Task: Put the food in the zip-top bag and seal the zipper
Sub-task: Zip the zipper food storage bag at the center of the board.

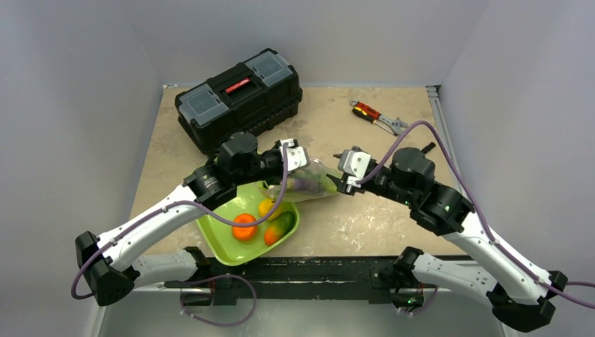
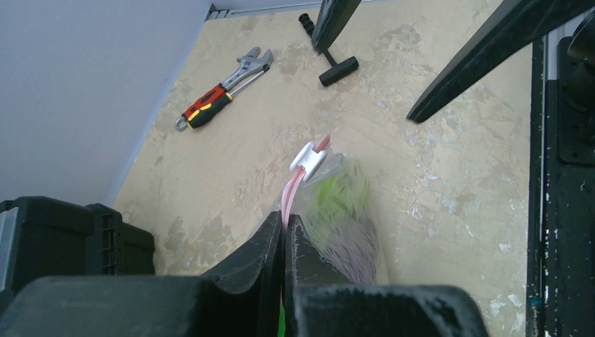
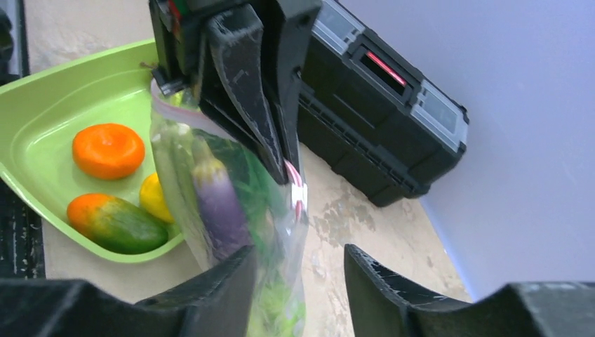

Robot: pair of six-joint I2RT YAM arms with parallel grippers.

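Note:
The clear zip-top bag (image 1: 309, 184) hangs between my two arms, just right of the tray. Inside it I see a purple eggplant (image 3: 217, 203) and leafy green food. My left gripper (image 2: 286, 219) is shut on the pink zipper (image 2: 291, 186), a short way behind its white slider (image 2: 309, 160). My right gripper (image 3: 298, 256) is open at the bag's other end. The bag (image 3: 231, 203) is still beyond the fingertips, not clamped. An orange (image 1: 244, 226), a yellow fruit (image 1: 267, 207) and an orange-green fruit (image 1: 279, 228) lie in the tray.
The lime-green tray (image 1: 217, 232) sits at the near left under my left arm. A black toolbox (image 1: 238, 98) stands at the back left. A red-handled wrench (image 1: 377, 117) lies at the back right. Walls close in the table on three sides.

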